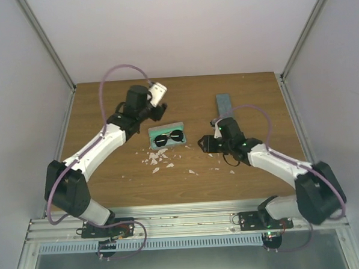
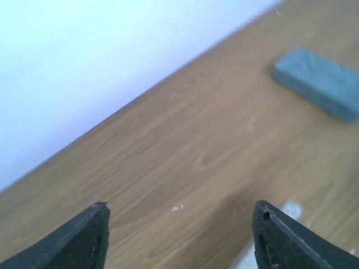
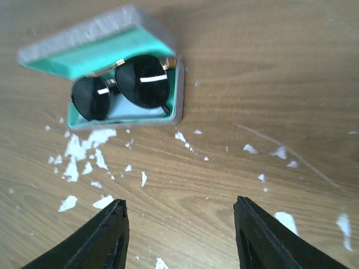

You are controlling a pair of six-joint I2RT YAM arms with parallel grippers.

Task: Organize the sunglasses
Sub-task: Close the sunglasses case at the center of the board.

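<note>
One pair of sunglasses (image 1: pixel 168 137) (image 3: pixel 122 87) with dark rounded lenses lies inside an open grey case (image 1: pixel 152 133) (image 3: pixel 178 106) with green lining, near the table's middle. My left gripper (image 1: pixel 157 113) (image 2: pixel 179 224) hovers just behind that case, open, with only bare wood between its fingers. My right gripper (image 1: pixel 204 143) (image 3: pixel 179 224) is to the right of the case, apart from it and facing it. It is open and holds nothing.
A closed blue-grey case (image 1: pixel 223 104) (image 2: pixel 320 81) lies at the back right of the wooden table (image 1: pixel 249 88). White flecks (image 1: pixel 156 158) (image 3: pixel 78 154) are scattered in front of the open case. Walls close in the table's back and sides.
</note>
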